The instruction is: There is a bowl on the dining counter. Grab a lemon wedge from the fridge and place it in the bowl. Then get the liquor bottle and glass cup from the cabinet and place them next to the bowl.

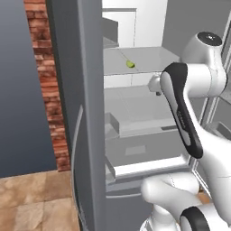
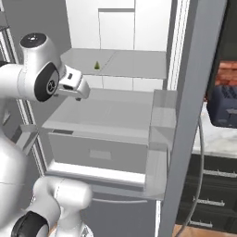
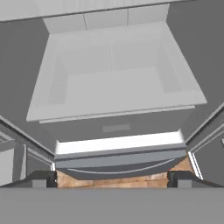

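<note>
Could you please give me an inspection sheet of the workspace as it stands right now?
Surface: fridge shelf, pale grey, inside the open fridge; a drawer sits below it.
Job's things: lemon wedge, small and yellow-green, resting alone on the shelf, not yet grasped.
Clutter: nothing seen.
Grippers: gripper open, holding nothing, pointing down at the drawer and the floor beyond.
Cables: nothing seen.
Surroundings: fridge door swung open at the left; brick wall beyond it; toaster on a counter to the right; tiled floor.
</note>
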### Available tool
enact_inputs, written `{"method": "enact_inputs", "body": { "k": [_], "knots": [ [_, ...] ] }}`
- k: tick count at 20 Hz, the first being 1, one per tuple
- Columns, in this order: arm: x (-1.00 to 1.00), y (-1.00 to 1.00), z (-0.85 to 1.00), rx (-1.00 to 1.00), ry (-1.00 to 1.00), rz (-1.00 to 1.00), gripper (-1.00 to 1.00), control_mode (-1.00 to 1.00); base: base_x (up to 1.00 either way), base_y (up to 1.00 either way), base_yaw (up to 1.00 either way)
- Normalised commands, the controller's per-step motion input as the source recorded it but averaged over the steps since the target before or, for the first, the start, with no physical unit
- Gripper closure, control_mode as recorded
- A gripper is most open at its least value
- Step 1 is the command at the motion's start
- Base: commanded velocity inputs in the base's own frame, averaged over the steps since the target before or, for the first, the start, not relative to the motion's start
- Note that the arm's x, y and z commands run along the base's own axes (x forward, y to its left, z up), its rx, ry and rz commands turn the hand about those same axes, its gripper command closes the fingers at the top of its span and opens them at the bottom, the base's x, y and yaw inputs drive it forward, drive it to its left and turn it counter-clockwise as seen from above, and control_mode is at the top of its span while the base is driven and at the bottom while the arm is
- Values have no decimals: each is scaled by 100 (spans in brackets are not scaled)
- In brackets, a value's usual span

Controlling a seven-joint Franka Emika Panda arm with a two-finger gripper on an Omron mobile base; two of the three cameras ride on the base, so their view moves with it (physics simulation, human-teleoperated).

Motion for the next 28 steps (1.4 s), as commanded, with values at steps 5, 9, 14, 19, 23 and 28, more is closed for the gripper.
{"method": "enact_inputs", "body": {
  "k": [5, 9, 14, 19, 23, 28],
  "knots": [
    [0, 0, 0, 0, 0, 0, -100, 100, 64, -5, 0],
    [0, 0, 0, 0, 0, 0, -100, 100, 25, 0, 0],
    [-21, -1, 19, 0, -19, 0, -100, -100, 0, 0, 0],
    [0, -5, 36, 0, -29, 3, -100, -100, 0, 0, 0],
    [54, 0, 30, 0, -14, 2, -100, -100, 0, 0, 0],
    [85, 0, 19, 0, -3, 0, -100, -100, 0, 0, 0]
  ]
}}
